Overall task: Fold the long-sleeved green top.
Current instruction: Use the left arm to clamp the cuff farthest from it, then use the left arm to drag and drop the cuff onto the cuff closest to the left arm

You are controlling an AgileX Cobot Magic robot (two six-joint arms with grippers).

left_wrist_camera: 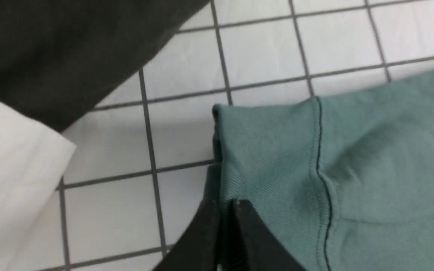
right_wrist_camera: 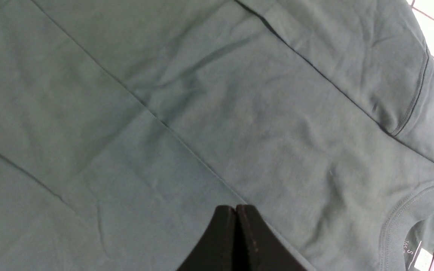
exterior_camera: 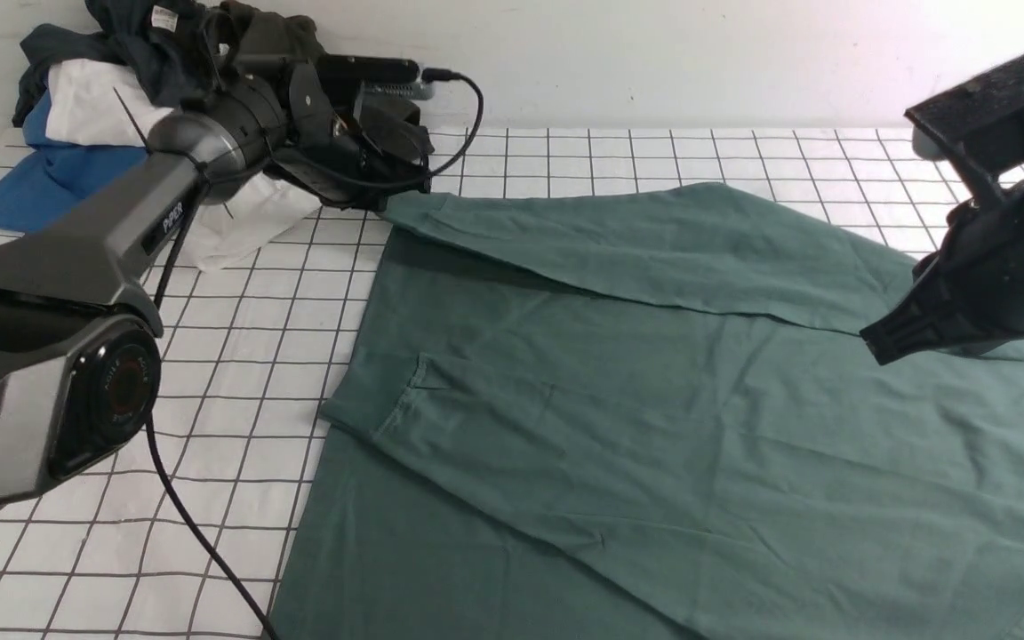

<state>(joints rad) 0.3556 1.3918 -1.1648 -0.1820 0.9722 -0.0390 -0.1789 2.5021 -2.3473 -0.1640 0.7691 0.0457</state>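
Note:
The green long-sleeved top [exterior_camera: 654, 418] lies spread on the gridded white table [exterior_camera: 236, 356]. One sleeve [exterior_camera: 619, 240] is laid across its far part and ends in a ribbed cuff [left_wrist_camera: 266, 150] at the back left. My left gripper [exterior_camera: 392, 191] is shut on the cuff's edge in the left wrist view [left_wrist_camera: 222, 210]. My right gripper [exterior_camera: 872, 345] hovers over the top's right part with its jaws shut and empty. The right wrist view [right_wrist_camera: 236, 210] shows it near the collar [right_wrist_camera: 398, 214] and neck label [right_wrist_camera: 424, 259]. The chest logo is out of view.
A pile of other clothes sits at the back left: a blue one [exterior_camera: 41, 182], a white one [exterior_camera: 94, 107] and a dark one [exterior_camera: 148, 31]. The dark [left_wrist_camera: 51, 49] and white [left_wrist_camera: 9, 169] ones lie near the cuff. A wall [exterior_camera: 654, 53] bounds the far edge.

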